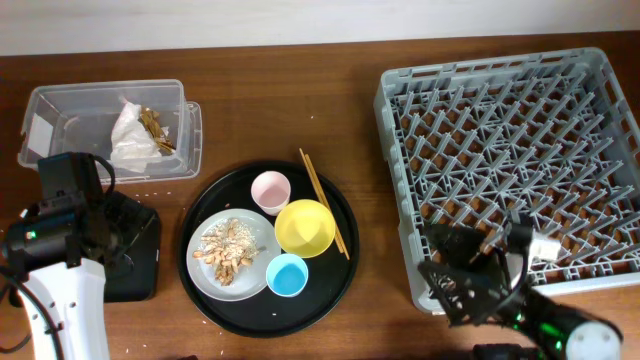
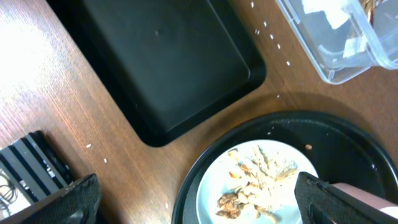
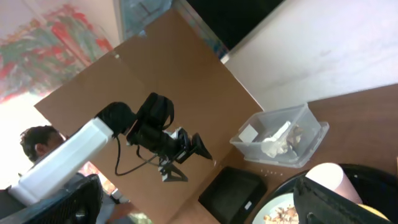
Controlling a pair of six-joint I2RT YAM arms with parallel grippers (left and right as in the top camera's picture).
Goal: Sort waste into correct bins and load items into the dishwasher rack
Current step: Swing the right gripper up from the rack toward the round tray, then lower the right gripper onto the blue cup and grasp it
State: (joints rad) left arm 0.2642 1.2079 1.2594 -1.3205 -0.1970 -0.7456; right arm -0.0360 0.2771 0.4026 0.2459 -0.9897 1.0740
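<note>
Round black tray (image 1: 328,282) sitting on a brown wooden tabletop (image 1: 330,90)

The tray is lying near the tabletop's near edge, left of the middle, and small pale specks (image 2: 272,37) are lying scattered on the wood off its left side. A pale wall (image 1: 300,20) is running along the far edge. In the right wrist view a brown board (image 3: 174,81) is standing beyond the table, with a dark-haired person (image 3: 34,140) showing at its lower left and a red-and-green picture (image 3: 56,31) above.

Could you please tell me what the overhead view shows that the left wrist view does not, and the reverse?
Only overhead: the dishwasher rack, yellow bowl, light-blue cup and chopsticks. Only left wrist: the bare inside of the shallow black tray, unobstructed; overhead the left arm partly hides it. Both: the plate of food scraps, the round black tray and the clear tub.
</note>
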